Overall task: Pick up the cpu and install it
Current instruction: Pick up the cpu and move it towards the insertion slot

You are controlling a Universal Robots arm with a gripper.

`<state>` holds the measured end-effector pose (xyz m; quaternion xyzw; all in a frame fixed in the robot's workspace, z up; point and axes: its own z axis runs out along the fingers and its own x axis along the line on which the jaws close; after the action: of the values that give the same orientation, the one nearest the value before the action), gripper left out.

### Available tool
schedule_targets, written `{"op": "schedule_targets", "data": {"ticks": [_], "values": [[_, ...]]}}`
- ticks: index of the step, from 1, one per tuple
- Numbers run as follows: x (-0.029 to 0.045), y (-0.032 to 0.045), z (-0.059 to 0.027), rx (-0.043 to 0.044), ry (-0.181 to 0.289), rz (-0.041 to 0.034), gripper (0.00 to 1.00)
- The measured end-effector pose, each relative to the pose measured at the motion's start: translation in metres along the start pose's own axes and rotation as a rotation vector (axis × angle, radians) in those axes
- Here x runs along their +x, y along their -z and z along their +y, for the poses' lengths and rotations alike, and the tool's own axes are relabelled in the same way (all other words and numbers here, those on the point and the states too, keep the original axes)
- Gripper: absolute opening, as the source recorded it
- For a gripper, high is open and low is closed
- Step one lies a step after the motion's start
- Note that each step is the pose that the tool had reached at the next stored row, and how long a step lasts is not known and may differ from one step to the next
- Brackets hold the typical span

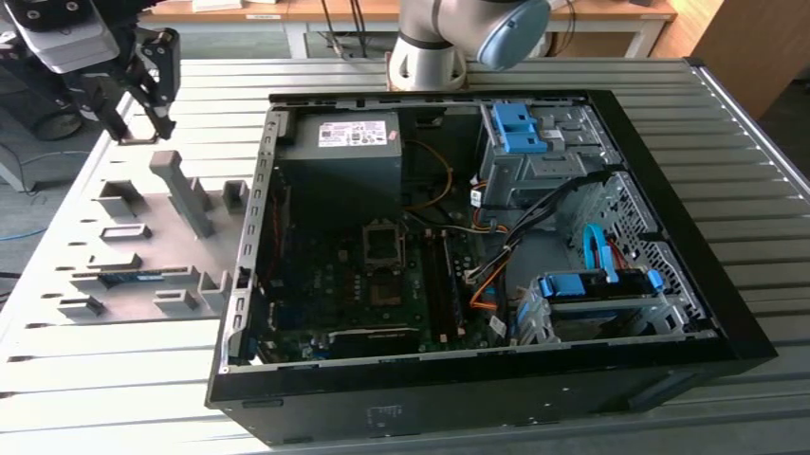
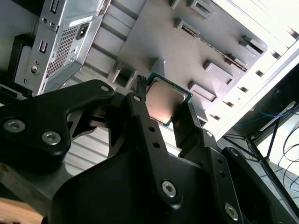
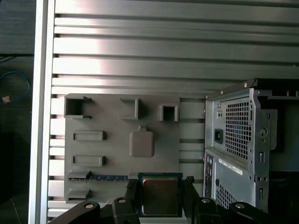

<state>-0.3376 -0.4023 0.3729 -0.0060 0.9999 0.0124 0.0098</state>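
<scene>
At the exterior view's left, the jaws hang on the arm's wrist over the back corner of the slatted metal surface (image 1: 760, 171), close to that side's edge. They are clenched on the cpu (image 3: 160, 196). In both wrist views the two black fingers (image 3: 132, 193) press its opposite edges, and the silver-grey face and thin green rim (image 2: 166, 100) show between them. The chip is off the surface, with nothing else touching it.

Beneath it, and toward the front in the exterior view, lies the grey holder tray (image 1: 133, 213). Several upright posts and blocks stand up from it. In the first wrist view the tray (image 3: 112, 163) carries a bare square pad (image 3: 141, 143). The blue-green memory stick (image 3: 107, 177) lies in a slot just beside the held cpu. A narrow strip of bare surface separates the tray from the computer case (image 1: 506, 379).

The case lies on its side with the panel off, and its black walls ring the opening. Inside, the power supply (image 1: 340, 161) fills the back left. The silver-grey socket frame (image 1: 383, 245) sits on the board in front of it, open from above, with loose cables to its right. The arm's base (image 1: 437, 52) stands behind the case. Blue drive cages (image 1: 595, 289) crowd the right side, and beyond the case wall bare slats run to the surface's right edge.
</scene>
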Motion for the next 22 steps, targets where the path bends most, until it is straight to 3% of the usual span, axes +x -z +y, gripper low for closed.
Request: {"op": "schedule_targets", "data": {"ticks": [22], "values": [[-0.0467,-0.0009,-0.0006,-0.0001,0.000,0.0024,0.47]]}}
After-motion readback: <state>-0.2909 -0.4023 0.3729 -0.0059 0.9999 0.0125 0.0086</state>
